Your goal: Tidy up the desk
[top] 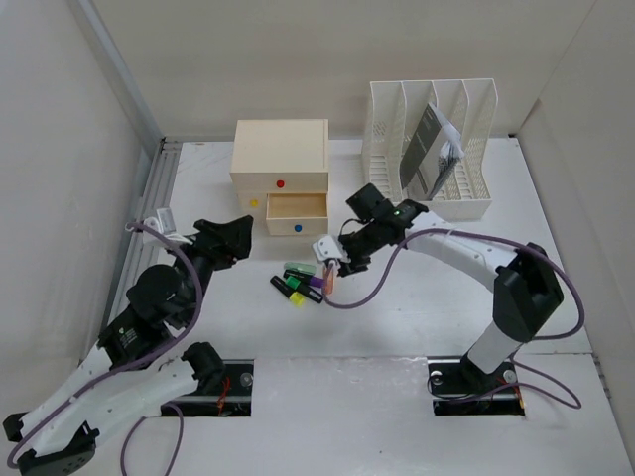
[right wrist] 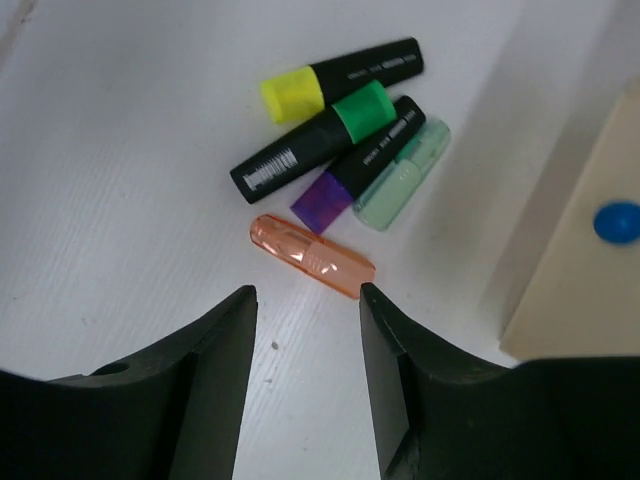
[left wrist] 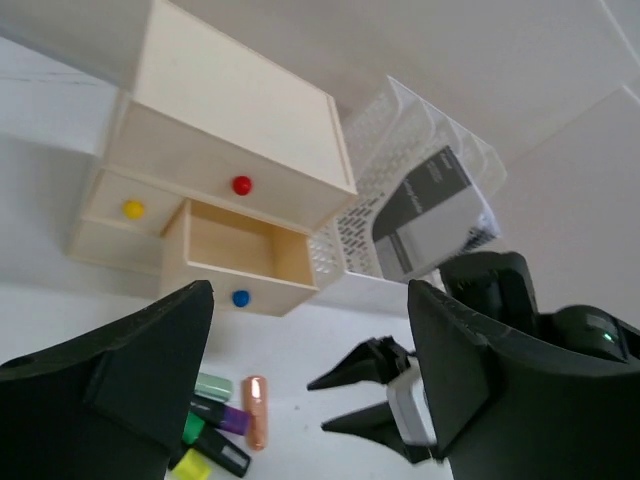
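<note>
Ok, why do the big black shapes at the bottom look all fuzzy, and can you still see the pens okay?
Right wrist view: those are the jaws, too close to the lens, so soft-edged; the highlighters and orange marker look sharp. Left wrist view: same blurry jaws, the drawer box clear but tilted. Top view: even light, faint shadows.

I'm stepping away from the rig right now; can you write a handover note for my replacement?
Left pincer open, empty, front-left of the drawer box.
Right pincer open, empty, poised over the orange highlighter.
Four other highlighters lie beside it on the desk, before the open drawer, which looks empty.
Done: drawer open.
Left: likely stow all five highlighters, shut the drawer.
</note>
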Robot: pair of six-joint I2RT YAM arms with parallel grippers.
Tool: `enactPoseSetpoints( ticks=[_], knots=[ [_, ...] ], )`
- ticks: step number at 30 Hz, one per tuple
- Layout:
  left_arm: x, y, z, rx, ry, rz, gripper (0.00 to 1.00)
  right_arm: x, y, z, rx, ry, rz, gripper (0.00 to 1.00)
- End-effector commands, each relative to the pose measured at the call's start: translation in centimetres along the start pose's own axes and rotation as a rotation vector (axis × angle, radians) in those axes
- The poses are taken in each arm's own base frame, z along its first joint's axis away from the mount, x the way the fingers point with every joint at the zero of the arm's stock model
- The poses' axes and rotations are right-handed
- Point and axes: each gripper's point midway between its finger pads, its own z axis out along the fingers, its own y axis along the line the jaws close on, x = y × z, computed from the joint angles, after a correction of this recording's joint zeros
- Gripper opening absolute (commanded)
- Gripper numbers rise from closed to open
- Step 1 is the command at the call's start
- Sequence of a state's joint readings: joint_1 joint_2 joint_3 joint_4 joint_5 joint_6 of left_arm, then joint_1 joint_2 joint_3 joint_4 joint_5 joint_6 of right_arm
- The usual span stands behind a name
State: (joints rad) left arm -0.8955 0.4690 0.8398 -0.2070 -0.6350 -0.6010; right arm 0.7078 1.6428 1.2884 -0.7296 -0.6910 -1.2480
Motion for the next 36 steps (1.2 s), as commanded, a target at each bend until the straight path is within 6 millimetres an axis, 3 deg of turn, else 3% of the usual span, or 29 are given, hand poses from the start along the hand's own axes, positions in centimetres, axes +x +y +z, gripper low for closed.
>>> enactPoseSetpoints(
  ticks=[1,7,9,11,16,23,33,36],
  knots=[
    [-0.4,3.2,-0.4,-0.107,-0.024,0.184,0.76,-0.6,-0.8,0.9,-0.001,0.111,-0.177,0.51],
    [0.0,4.3,-0.3,-0.142,-0.026,0.253,0.8,1.5,-1.5,2.9,-0.041,0.224,-0.3,0.53],
    [0.0,4.3,-0.5,-0.133,-0.02,0.253,0.81,1.9,-1.7,3.4,-0.068,0.253,-0.377,0.49],
    [-0.4,4.4,-1.0,-0.126,-0.031,0.233,0.81,3.4,-2.1,3.9,-0.08,0.306,-0.394,0.49],
    [-1.2,4.8,-2.0,-0.105,-0.064,0.186,0.81,4.0,-3.8,4.6,-0.068,0.335,-0.479,0.53],
    [-1.6,4.7,-2.5,-0.083,-0.08,0.154,0.81,5.0,-4.0,6.1,-0.116,0.364,-0.51,0.53],
    [-1.7,4.5,-2.6,-0.07,-0.08,0.139,0.82,5.7,-2.5,7.7,-0.206,0.357,-0.516,0.53],
    [-1.8,4.5,-2.8,-0.066,-0.086,0.133,0.82,5.9,-1.2,8.1,-0.257,0.351,-0.51,0.53]
  ],
)
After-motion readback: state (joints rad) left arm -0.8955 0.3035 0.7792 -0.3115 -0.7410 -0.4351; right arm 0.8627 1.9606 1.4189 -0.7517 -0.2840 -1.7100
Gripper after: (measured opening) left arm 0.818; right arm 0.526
